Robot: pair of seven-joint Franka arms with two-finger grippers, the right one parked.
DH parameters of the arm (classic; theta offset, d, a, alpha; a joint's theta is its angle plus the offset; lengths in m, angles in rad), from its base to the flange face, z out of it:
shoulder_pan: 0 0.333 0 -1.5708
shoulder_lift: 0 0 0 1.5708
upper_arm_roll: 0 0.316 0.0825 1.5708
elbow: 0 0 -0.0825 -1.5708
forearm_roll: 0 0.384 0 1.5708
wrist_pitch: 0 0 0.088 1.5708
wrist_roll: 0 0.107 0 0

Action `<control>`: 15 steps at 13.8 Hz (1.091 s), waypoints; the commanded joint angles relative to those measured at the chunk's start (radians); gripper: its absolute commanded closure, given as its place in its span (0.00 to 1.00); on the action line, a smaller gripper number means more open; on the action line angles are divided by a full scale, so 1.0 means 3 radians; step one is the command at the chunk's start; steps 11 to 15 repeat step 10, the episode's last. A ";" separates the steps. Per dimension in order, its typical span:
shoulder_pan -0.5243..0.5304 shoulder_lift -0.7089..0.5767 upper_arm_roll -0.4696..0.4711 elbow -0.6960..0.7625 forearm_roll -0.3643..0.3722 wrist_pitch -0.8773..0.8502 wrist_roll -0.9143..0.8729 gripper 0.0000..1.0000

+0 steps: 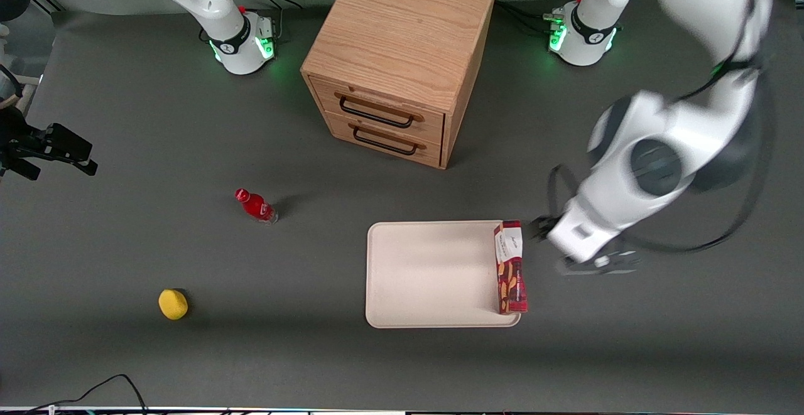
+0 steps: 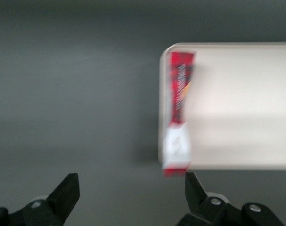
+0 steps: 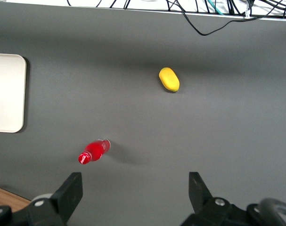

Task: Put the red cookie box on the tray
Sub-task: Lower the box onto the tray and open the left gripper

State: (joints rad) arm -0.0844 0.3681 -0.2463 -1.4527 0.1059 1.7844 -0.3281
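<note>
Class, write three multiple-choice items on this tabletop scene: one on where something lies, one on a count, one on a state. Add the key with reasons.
1. Where does the long dark-red cookie box lie?
A. on the cream-white rectangular tray, along the edge toward the working arm
B. on top of the wooden cabinet
C. beside the yellow lemon

2. How many drawers does the wooden cabinet show?
A. one
B. two
C. four

3. What is the state of the left arm's gripper?
A. shut on the box
B. shut on nothing
C. open, holding nothing

Key: 1 A, the box rests along the tray's rim; 2 B, two black handles show in front; 3 C, its fingers stand apart beside the tray, clear of the box.
</note>
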 commanded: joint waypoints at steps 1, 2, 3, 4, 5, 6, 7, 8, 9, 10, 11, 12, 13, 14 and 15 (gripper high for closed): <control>0.0010 -0.0755 0.0487 -0.0214 -0.0321 -0.0755 0.0850 0.00; 0.0005 -0.0964 0.0661 -0.0341 -0.0373 -0.0920 0.1056 0.00; 0.0000 -0.1245 0.0789 -0.0601 -0.0389 -0.0927 0.1169 0.00; 0.0005 -0.1521 0.0902 -0.0902 -0.0404 -0.0907 0.1292 0.00; 0.0000 -0.1757 0.0989 -0.1123 -0.0404 -0.0901 0.1384 0.00; 0.0005 -0.1911 0.1066 -0.1226 -0.0414 -0.0932 0.1405 0.00; -0.0005 -0.1938 0.1102 -0.1192 -0.0409 -0.1008 0.1370 0.00; -0.0010 -0.1902 0.1097 -0.1055 -0.0394 -0.1156 0.1420 0.00; -0.0025 -0.1791 0.1087 -0.0876 -0.0369 -0.1268 0.1477 0.00; -0.0031 -0.1678 0.1082 -0.0712 -0.0368 -0.1356 0.1482 0.00; -0.0031 -0.1678 0.1082 -0.0712 -0.0368 -0.1356 0.1482 0.00; -0.0031 -0.1678 0.1082 -0.0712 -0.0368 -0.1356 0.1482 0.00; -0.0031 -0.1678 0.1082 -0.0712 -0.0368 -0.1356 0.1482 0.00; -0.0031 -0.1678 0.1082 -0.0712 -0.0368 -0.1356 0.1482 0.00; -0.0031 -0.1678 0.1082 -0.0712 -0.0368 -0.1356 0.1482 0.00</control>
